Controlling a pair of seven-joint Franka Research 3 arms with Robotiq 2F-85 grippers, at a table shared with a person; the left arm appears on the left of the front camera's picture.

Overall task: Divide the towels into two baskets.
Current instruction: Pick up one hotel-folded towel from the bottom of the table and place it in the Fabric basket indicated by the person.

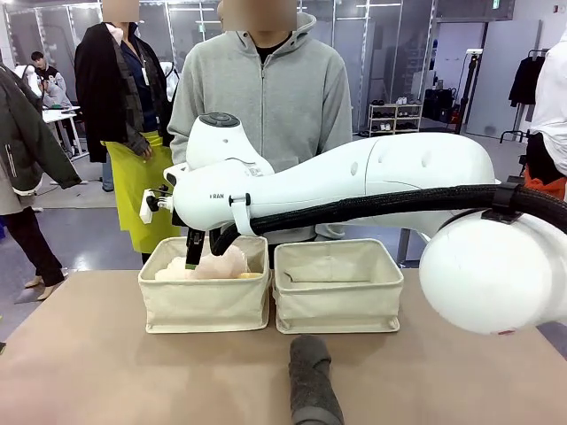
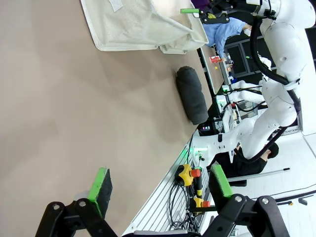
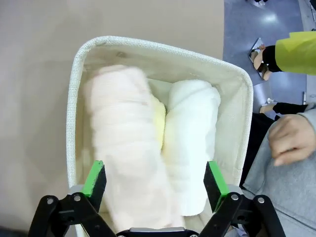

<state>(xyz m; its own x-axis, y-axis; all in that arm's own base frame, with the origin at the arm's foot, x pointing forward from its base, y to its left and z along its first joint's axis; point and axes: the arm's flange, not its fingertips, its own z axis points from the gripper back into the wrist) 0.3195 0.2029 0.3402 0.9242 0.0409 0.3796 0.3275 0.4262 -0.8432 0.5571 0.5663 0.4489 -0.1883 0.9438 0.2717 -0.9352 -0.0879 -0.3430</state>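
Right wrist view: right hand hangs open over the central basket holding pink towel, yellow towel and white towel. Front view: dark grey towel lies bottom centre on the table. Left hand is open.

Two baskets stand side by side on the worktop, the left basket touching the right basket, with a person standing behind them at the far edge. In the left basket, two towel rolls lie lengthwise side by side, the upper towel roll partly over the wedged towel roll that sits low between it and the neighbouring towel roll. The right end effector hangs just above them, and the loose towel roll lies on the worktop in front of the right basket, near the robot's edge.
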